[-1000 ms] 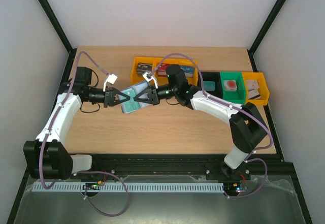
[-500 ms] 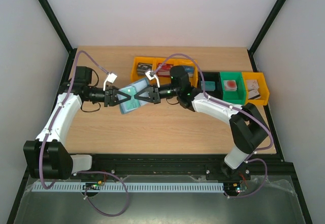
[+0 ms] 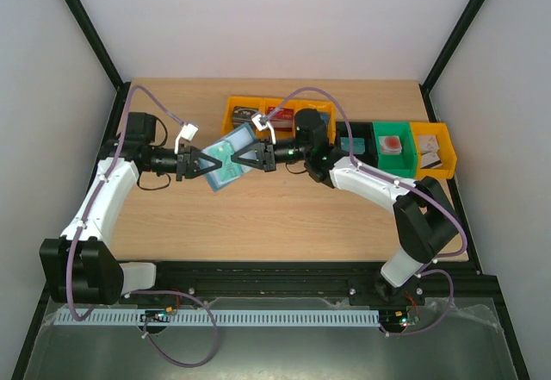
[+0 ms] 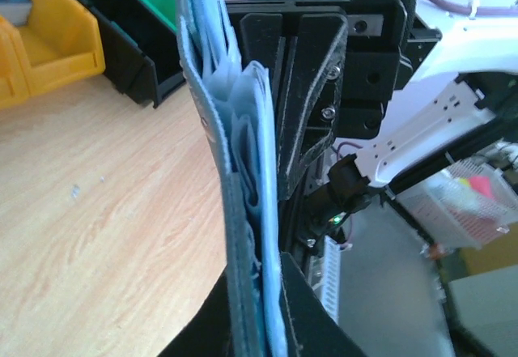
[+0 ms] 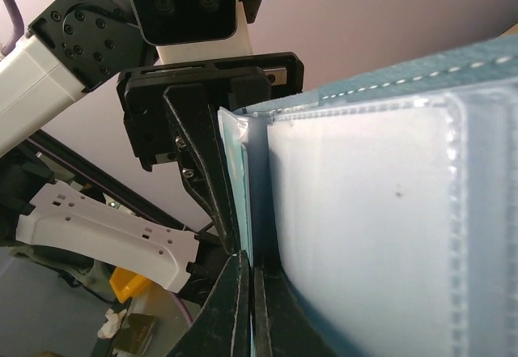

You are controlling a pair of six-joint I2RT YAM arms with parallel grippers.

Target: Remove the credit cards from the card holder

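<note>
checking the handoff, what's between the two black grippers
The light blue fabric card holder, gripped by left gripper and right gripper; top view shows it.

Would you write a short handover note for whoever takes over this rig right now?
Left gripper: jaws shut on the card holder, held in the air between the arms.
Right gripper: jaws shut on its opposite edge; whether they pinch a card or only a pocket cannot be told.
Credit cards: in the holder's clear pockets.
Done: holder lifted and gripped. Left: pull every card out.
</note>
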